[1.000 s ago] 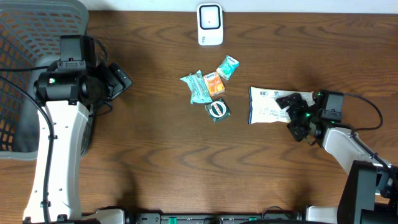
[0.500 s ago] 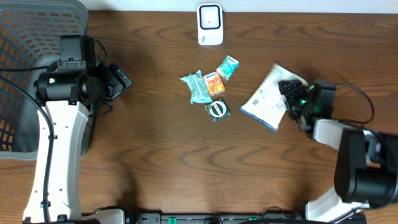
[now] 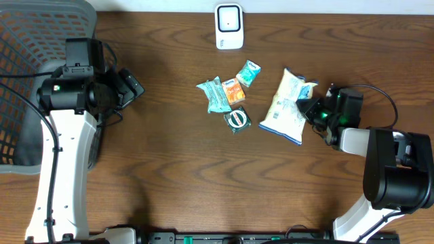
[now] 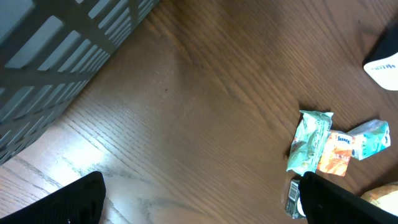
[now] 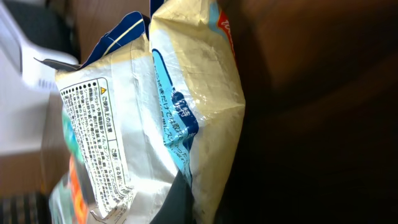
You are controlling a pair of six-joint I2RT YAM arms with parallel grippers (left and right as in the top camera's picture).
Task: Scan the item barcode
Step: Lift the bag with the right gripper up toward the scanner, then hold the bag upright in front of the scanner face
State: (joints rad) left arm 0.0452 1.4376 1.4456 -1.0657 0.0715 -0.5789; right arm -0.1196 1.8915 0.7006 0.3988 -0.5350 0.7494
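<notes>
- The surface (image 3: 169,156) is dark wood grain. A grey mesh basket (image 3: 27,41) stands at its left edge and a white scanner (image 3: 229,27) sits at the middle of the far edge.
- Near the centre lies a loose cluster of small things: a teal packet (image 3: 215,95), an orange packet (image 3: 234,93) touching it, a smaller teal packet (image 3: 249,73) and a square dark green item (image 3: 237,120).
- The snack bag (image 3: 286,105), cream and white with blue trim, lies right of that cluster and well short of the scanner, with its long side running roughly toward the far edge.
- The right end effector (image 3: 313,108) is clenched on the bag's right-hand edge. In the right wrist view the bag fills about half the frame, showing a white panel of fine print (image 5: 99,143). I cannot pick out a barcode there.
- The left end effector (image 3: 132,87) hangs released near the basket, its fingertips (image 4: 62,205) wide apart and holding nothing.
- The step in hand appears to be turning the gripped bag on the surface.
- To scan it well, lift the bag clear of the surface so it does not drag into the small packets.
- Find the barcode face first and turn the wrist so that panel looks squarely at the scanner window.
- An edge grip on soft film will likely let the bag droop or fold, so move slowly and keep the printed panel flat.
- Hold steady close in front of the window rather than sweeping past it.
</notes>
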